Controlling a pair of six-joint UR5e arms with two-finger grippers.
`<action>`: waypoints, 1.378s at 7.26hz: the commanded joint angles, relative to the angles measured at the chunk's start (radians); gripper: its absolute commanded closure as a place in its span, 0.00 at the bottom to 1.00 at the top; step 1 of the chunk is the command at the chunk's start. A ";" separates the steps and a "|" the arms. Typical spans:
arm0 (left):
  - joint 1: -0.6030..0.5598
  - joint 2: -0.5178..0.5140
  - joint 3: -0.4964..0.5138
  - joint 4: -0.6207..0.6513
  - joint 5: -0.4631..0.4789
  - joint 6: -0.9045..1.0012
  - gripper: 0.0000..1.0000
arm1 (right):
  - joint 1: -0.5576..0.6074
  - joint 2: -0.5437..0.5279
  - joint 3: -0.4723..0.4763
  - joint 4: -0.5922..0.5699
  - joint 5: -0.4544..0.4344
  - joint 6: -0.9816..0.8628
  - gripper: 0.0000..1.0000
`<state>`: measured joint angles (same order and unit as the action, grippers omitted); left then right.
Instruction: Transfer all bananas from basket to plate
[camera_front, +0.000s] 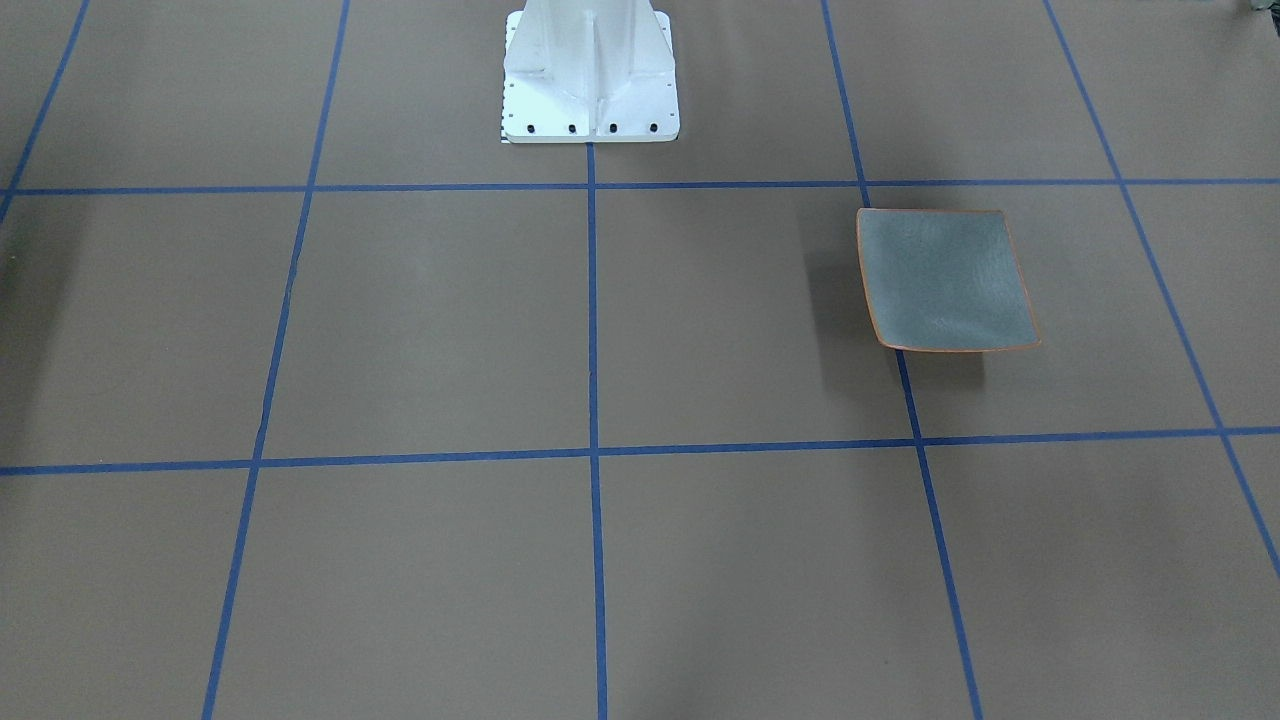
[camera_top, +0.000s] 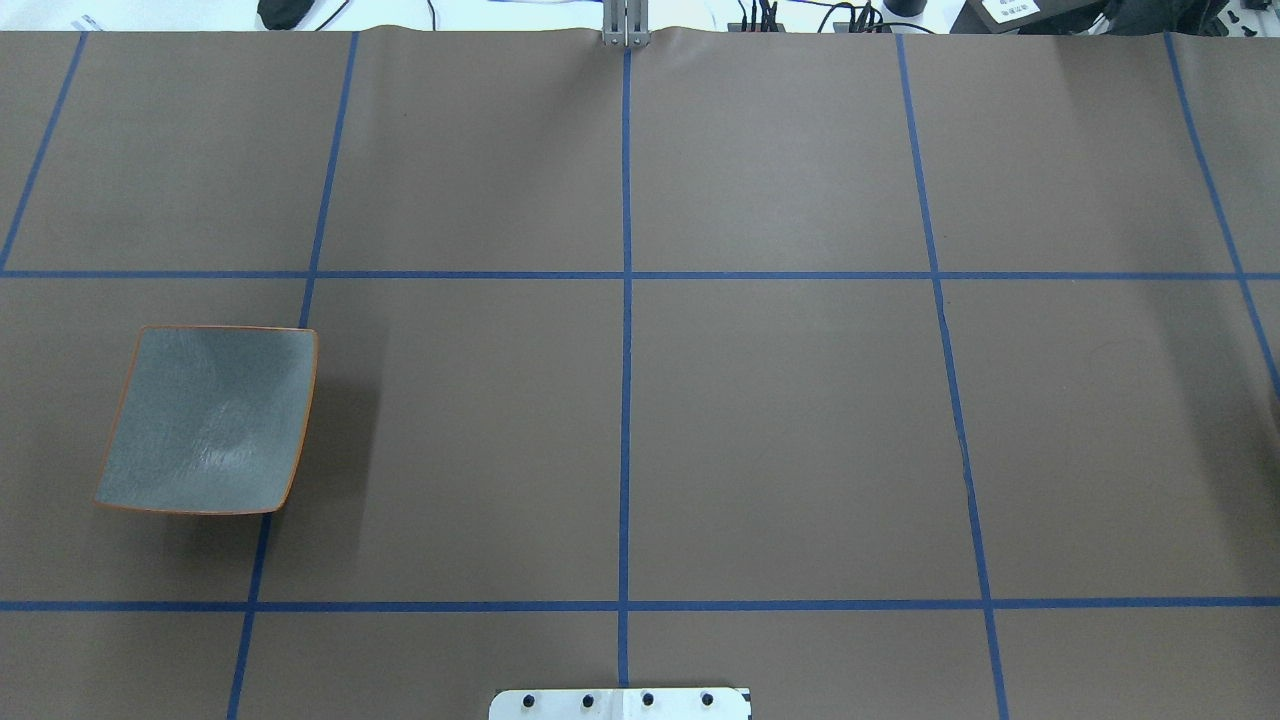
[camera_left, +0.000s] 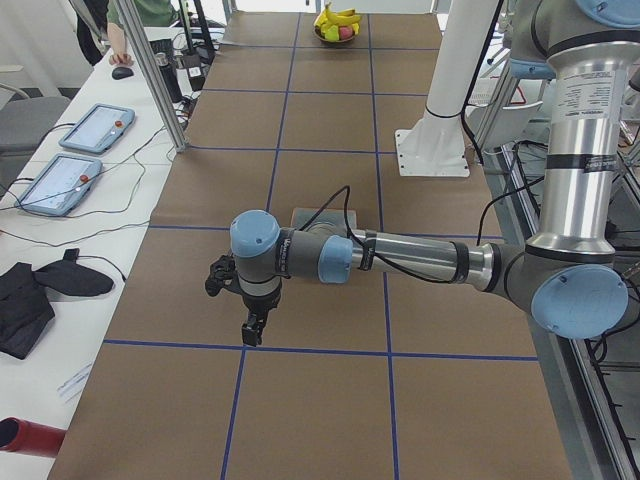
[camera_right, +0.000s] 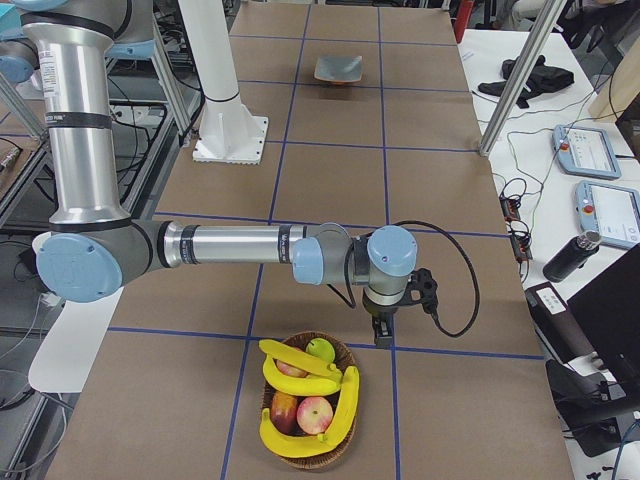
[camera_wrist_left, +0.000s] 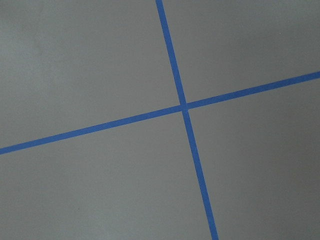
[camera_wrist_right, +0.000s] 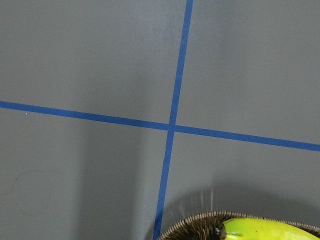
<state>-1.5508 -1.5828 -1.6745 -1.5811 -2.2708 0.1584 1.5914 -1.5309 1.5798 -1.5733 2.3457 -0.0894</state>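
Several yellow bananas (camera_right: 297, 360) lie in a round wicker basket (camera_right: 335, 455) with apples, at the table's end on my right; the same bananas (camera_left: 340, 17) show far off in the exterior left view. The square grey-green plate (camera_top: 210, 420) with an orange rim sits bare on my left side, also plain in the front-facing view (camera_front: 945, 280). My right gripper (camera_right: 385, 335) points down just beyond the basket's rim. My left gripper (camera_left: 250, 328) hangs over the table near the plate (camera_left: 318, 214). Only the side views show the grippers, so I cannot tell whether they are open or shut.
The white robot base (camera_front: 590, 75) stands at the table's middle edge. Blue tape lines cross the brown table cover. The right wrist view catches the basket rim (camera_wrist_right: 195, 225) and a yellow-green fruit (camera_wrist_right: 265, 231). Tablets and cables lie on side benches.
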 joint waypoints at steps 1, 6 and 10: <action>0.000 -0.002 -0.004 -0.008 0.000 0.001 0.00 | 0.001 -0.056 0.041 0.018 -0.022 0.019 0.01; 0.000 -0.003 -0.005 -0.049 -0.003 -0.002 0.00 | -0.001 -0.210 0.158 0.021 -0.198 0.419 0.01; 0.002 -0.006 -0.005 -0.050 -0.003 -0.002 0.00 | -0.014 -0.250 0.143 0.018 -0.142 0.408 0.01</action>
<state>-1.5494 -1.5887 -1.6797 -1.6304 -2.2734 0.1565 1.5825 -1.7554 1.7192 -1.5553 2.1725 0.3196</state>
